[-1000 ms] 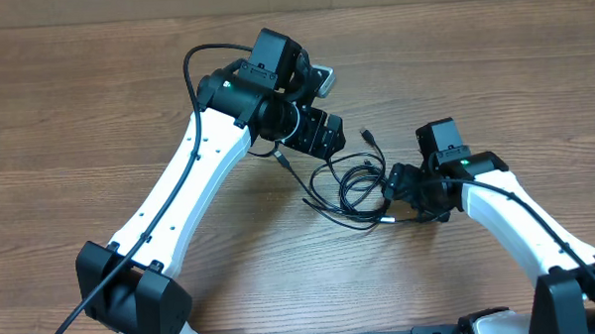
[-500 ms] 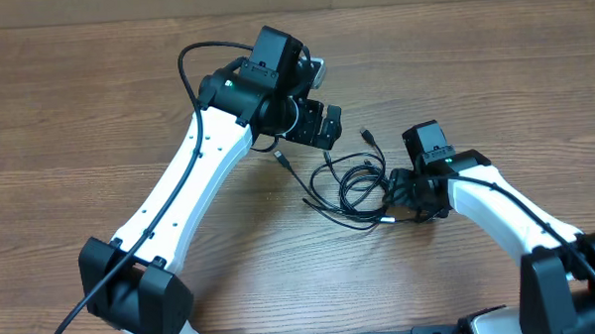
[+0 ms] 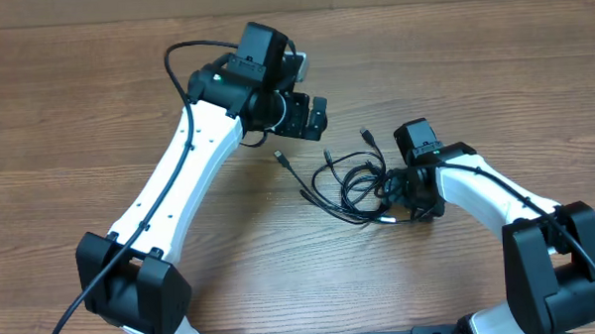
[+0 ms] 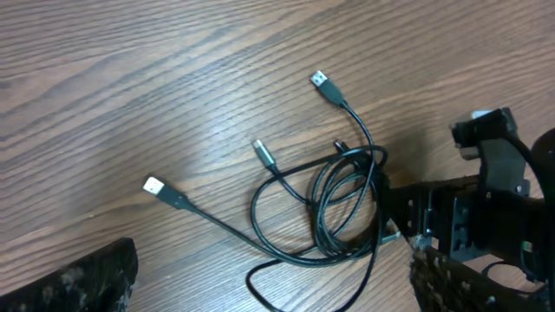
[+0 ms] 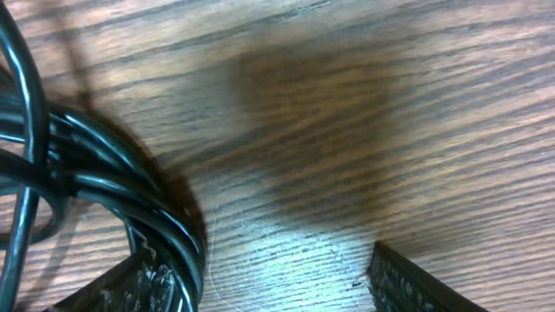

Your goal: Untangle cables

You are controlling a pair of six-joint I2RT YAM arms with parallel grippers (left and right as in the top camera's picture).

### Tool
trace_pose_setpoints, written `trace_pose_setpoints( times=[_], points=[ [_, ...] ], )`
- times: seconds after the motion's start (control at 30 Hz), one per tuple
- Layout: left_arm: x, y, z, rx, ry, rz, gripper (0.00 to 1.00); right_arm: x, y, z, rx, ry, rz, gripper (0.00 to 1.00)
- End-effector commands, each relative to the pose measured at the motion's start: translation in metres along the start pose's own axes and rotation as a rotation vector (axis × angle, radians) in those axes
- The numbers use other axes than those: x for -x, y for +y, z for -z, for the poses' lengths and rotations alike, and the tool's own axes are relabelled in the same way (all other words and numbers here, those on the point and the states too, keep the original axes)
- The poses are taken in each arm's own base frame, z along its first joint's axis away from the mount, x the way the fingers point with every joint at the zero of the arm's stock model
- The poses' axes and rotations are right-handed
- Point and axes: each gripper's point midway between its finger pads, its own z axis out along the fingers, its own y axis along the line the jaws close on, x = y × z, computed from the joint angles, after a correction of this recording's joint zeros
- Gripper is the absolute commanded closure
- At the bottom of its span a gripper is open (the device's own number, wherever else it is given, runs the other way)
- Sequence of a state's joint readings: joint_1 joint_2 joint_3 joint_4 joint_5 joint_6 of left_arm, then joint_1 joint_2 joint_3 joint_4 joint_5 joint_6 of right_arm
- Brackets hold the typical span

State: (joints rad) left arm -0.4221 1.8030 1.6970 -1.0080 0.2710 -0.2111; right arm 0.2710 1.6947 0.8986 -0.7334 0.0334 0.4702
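The cables (image 3: 350, 180) lie in a tangled loop of thin black cords on the wood, with silver-tipped plugs pointing up and left. In the left wrist view the cables (image 4: 334, 208) fill the middle, and plugs (image 4: 323, 81) fan out from them. My left gripper (image 3: 316, 119) hangs open above and to the left of the tangle, holding nothing. Its fingers (image 4: 78, 277) frame the bottom corners of that view. My right gripper (image 3: 393, 195) stands open low at the tangle's right edge. The cable bundle (image 5: 95, 165) lies against its left finger (image 5: 130, 286), and bare wood shows between the jaws.
The wooden table (image 3: 97, 114) carries only the cables and both arms. The left arm's white link (image 3: 179, 191) crosses the left half. The right arm (image 3: 497, 205) reaches in from the lower right. A thick black robot cable (image 3: 180, 62) loops off the left wrist.
My left gripper has moved away to the upper left and opened wider. My right gripper has lowered at the tangle's right edge, and its jaws have narrowed a little.
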Motion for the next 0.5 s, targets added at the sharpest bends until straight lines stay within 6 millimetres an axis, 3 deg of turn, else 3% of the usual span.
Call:
trace_pose_setpoints(
  times=[0.0,0.27,0.47],
  points=[
    [0.000,0.007,-0.001,0.019,0.008,0.027,0.00,-0.016,-0.012,-0.025,-0.053,0.068,-0.001,0.30],
    [0.000,0.007,-0.001,0.018,0.009,0.027,0.00,-0.017,-0.010,-0.027,-0.046,0.077,-0.027,0.30],
    [-0.003,0.006,-0.001,0.009,0.022,0.030,0.00,-0.032,0.016,-0.027,0.031,0.117,0.028,0.28]
  ],
)
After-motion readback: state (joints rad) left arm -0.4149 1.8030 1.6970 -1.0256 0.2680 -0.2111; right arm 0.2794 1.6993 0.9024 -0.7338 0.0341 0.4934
